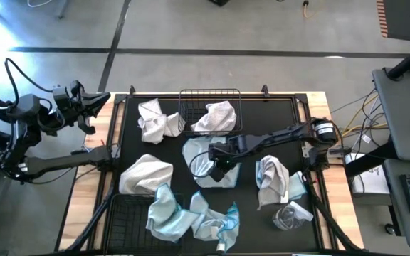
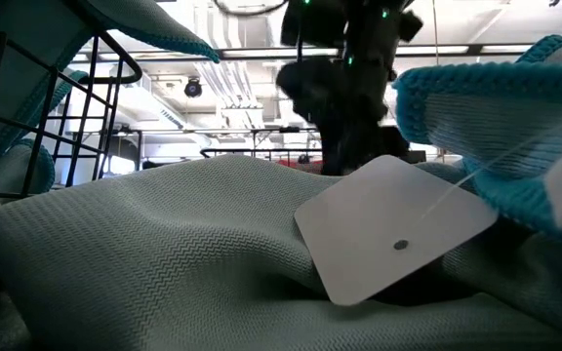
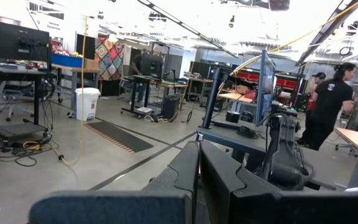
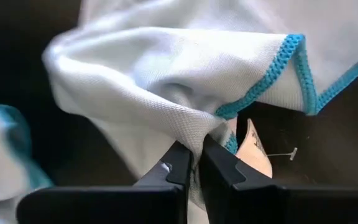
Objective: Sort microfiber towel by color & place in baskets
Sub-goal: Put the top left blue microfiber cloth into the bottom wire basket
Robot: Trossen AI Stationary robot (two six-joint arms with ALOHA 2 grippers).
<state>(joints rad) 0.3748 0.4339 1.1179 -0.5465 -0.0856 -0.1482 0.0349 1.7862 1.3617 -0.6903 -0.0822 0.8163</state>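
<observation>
My right gripper (image 1: 219, 168) is at the middle of the black mat, shut on a light blue towel (image 1: 206, 158) with a darker blue stitched hem (image 4: 289, 51) and a white card tag (image 4: 255, 151). More towels lie crumpled on the mat: white ones (image 1: 155, 121) (image 1: 146, 174), a pale one (image 1: 272, 178) and light blue ones (image 1: 169, 215) (image 1: 216, 220). One black wire basket (image 1: 208, 93) at the far middle holds a white towel (image 1: 217, 117). A second basket (image 1: 125, 222) stands at the near left. My left gripper (image 1: 84, 107) hangs shut beyond the table's left edge, touching nothing. My right gripper pinches a raised fold of the light blue towel (image 4: 188, 134) between its two fingertips (image 4: 178, 163). The fingers come from above, slanting down. The cloth rises to a peak at the fingers, and the rest of it spreads over the mat below.
A small clear plastic wrapper (image 1: 290, 217) lies at the near right of the mat. In the low view a light blue towel (image 2: 164, 253) and its card tag (image 2: 388, 229) fill the foreground. People stand in the room behind the table (image 3: 328, 106).
</observation>
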